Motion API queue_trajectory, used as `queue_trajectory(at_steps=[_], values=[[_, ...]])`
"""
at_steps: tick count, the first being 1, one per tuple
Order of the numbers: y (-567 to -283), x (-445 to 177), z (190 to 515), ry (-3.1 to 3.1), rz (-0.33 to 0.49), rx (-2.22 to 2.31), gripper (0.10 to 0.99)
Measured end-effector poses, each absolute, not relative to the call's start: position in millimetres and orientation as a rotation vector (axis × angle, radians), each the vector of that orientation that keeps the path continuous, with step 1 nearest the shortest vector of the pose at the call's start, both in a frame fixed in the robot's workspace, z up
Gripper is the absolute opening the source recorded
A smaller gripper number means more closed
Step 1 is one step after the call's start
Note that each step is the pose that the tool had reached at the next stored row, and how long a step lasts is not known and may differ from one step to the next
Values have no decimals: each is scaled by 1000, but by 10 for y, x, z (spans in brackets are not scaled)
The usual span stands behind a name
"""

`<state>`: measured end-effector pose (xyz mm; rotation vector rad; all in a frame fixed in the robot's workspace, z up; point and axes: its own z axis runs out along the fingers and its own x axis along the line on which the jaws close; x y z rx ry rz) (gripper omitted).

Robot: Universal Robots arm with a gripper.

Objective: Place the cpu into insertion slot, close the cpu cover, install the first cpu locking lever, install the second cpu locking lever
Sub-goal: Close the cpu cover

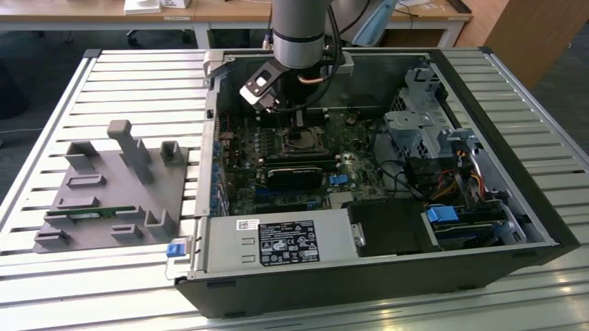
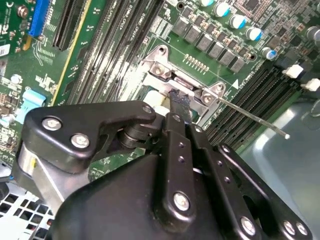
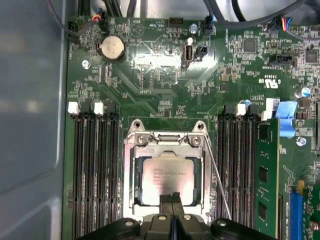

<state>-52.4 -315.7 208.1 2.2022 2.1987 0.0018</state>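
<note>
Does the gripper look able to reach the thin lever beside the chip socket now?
Probably yes. The gripper hangs over the edge of the cover. The lever lies bare beside it, between the cover and the memory slots, with nothing over it.

You see the gripper (image 2: 178,101), its fingers pressed together, tips just beside the silvery cpu cover (image 2: 160,67), while a thin locking lever (image 2: 250,116) stretches out over the black memory slots (image 2: 252,97).

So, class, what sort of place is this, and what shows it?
Probably a robotics lab or workshop: a robot arm reaches into an open computer case on a slatted metal table, desks behind.
</note>
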Motion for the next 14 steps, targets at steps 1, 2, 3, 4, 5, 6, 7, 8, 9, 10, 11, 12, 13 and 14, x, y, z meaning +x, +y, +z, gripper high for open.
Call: queue_trajectory(at_steps=[1,2,3,4,5,6,7,8,9,10,11,12,13,14], values=[[-3157,-508,2081,2199,2,2202,106],[-3157,-491,2081,2199,2,2202,106],[-3157,-478,2081,2199,2,2202,106],[-3157,-465,2081,2199,2,2202,106],[-3157,-454,2081,2199,2,2202,106],[-3157,-443,2081,2199,2,2202,106],[-3157,-433,2081,2199,2,2202,106],[-3157,-424,2081,2199,2,2202,106],[-3157,-415,2081,2199,2,2202,106],[-3157,-408,2081,2199,2,2202,106],[-3157,-402,2081,2199,2,2202,106],[-3157,-398,2081,2199,2,2202,106],[-3157,-395,2081,2199,2,2202,106],[-3157,-391,2081,2199,2,2202,106]])
